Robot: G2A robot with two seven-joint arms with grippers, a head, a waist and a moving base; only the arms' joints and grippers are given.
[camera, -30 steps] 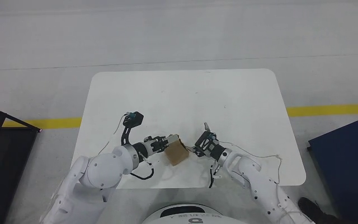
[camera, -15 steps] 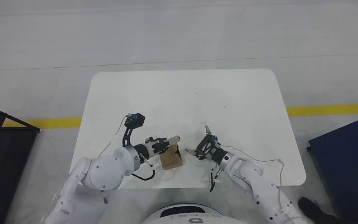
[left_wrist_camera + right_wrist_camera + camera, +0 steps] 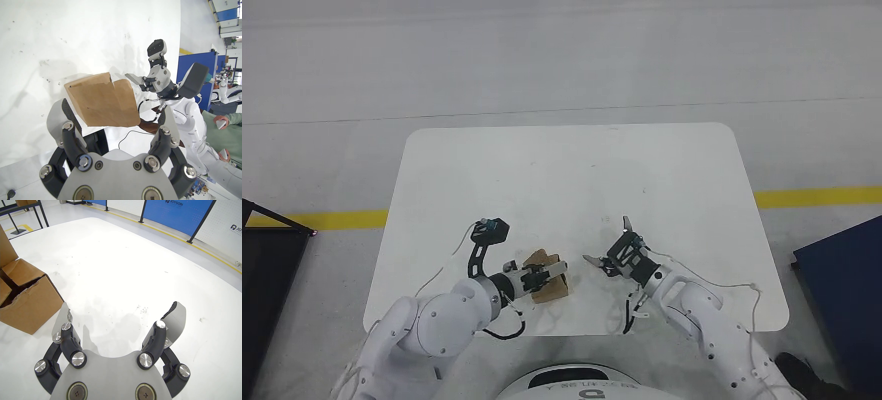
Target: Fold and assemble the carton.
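A small brown carton [image 3: 560,289] stands on the white table [image 3: 572,170] close to its near edge. In the right wrist view the carton [image 3: 24,306] has an open top with loose flaps and a torn rim. My left gripper [image 3: 545,276] is open above the carton [image 3: 104,102]: both fingers stand clear of it. My right gripper [image 3: 607,243] is open and empty, a short way to the carton's right. The same right gripper [image 3: 144,63] appears beyond the carton in the left wrist view, and in its own view [image 3: 121,306] it hovers over bare table.
The table's near edge runs just behind both grippers. A blue partition [image 3: 842,280] stands off the table's right side and a black rack [image 3: 267,260] off its left. Wide bare tabletop lies beyond the carton.
The carton has shifted left and down toward the near edge with my left gripper, and now sits turned on the table. My right gripper has drawn back to the right, away from the carton.
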